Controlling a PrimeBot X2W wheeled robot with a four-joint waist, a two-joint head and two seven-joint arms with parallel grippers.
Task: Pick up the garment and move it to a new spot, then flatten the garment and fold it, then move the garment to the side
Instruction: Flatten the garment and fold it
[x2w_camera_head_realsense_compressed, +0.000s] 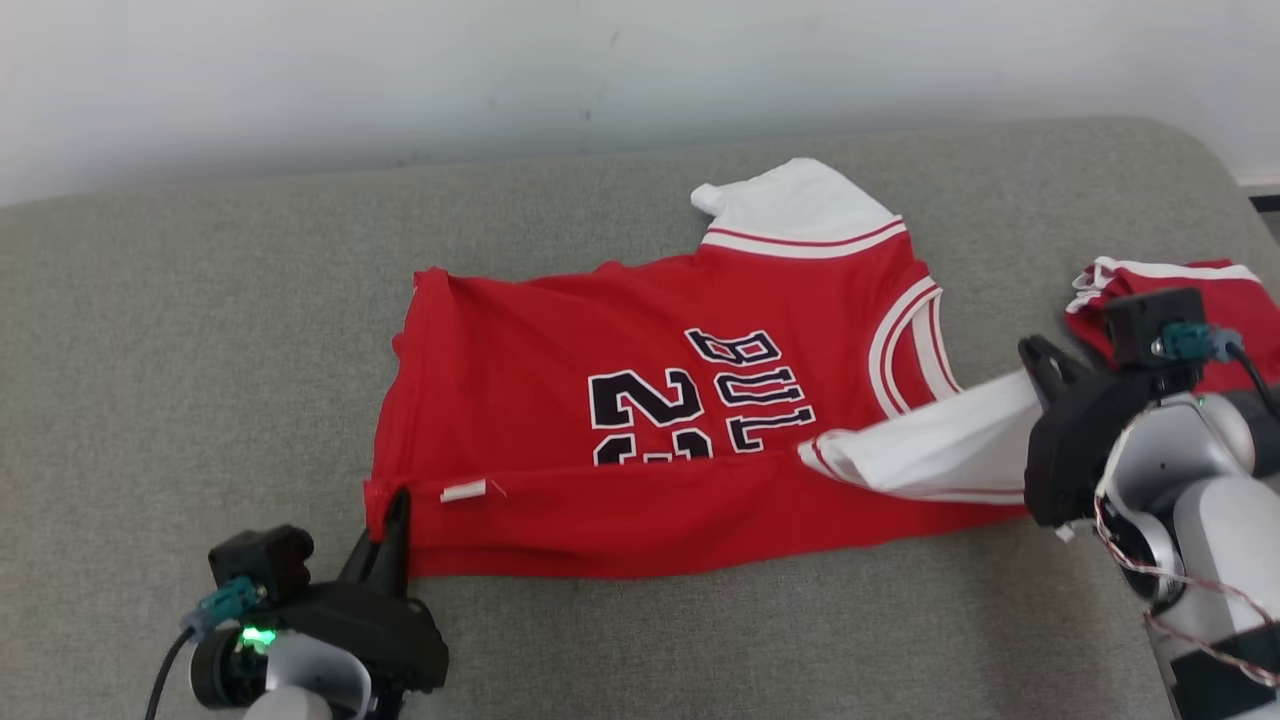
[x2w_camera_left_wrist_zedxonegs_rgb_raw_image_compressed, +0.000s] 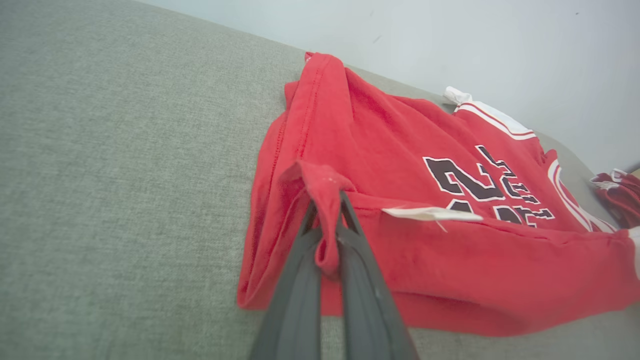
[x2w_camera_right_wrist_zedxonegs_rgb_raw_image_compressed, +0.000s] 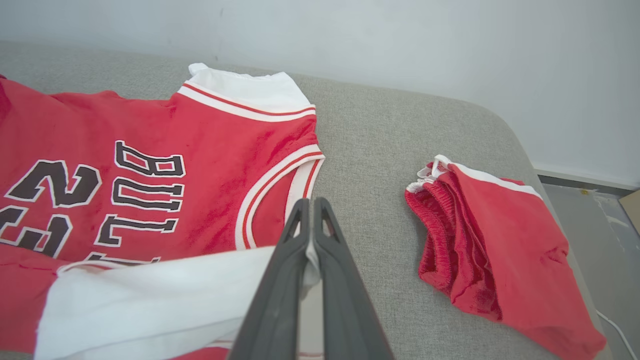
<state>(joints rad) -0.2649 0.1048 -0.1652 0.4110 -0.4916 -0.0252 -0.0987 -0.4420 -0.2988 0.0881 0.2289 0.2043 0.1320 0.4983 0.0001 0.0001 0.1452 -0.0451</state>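
**Robot Holds Both Ends of Jersey Mid-Fold**

The red jersey (x2w_camera_head_realsense_compressed: 650, 440) lies stretched between the two sets of jaws on a grey cloth-covered table (x2w_camera_head_realsense_compressed: 200, 330). Its near long edge is turned over onto the lower half of the black number. The left gripper (x2w_camera_left_wrist_zedxonegs_rgb_raw_image_compressed: 327, 200) has its jaws clenched on a bunched red hem corner, with a white label (x2w_camera_left_wrist_zedxonegs_rgb_raw_image_compressed: 432, 214) just beside them. The right gripper (x2w_camera_right_wrist_zedxonegs_rgb_raw_image_compressed: 311, 202) has its jaws pinched on the white sleeve (x2w_camera_right_wrist_zedxonegs_rgb_raw_image_compressed: 150, 290), drawn across the body. Gripping both ends likely keeps the turned edge taut and straight, which suggests a lengthwise fold in hand, with the move aside yet to come.

Beyond the right jaws and well apart from them sits a crumpled pair of red shorts (x2w_camera_right_wrist_zedxonegs_rgb_raw_image_compressed: 490, 240). The table's woven cover looks soft and likely grippy. A pale wall (x2w_camera_head_realsense_compressed: 400, 80) rises behind it, and grey floor (x2w_camera_right_wrist_zedxonegs_rgb_raw_image_compressed: 590, 210) shows past its rounded corner.
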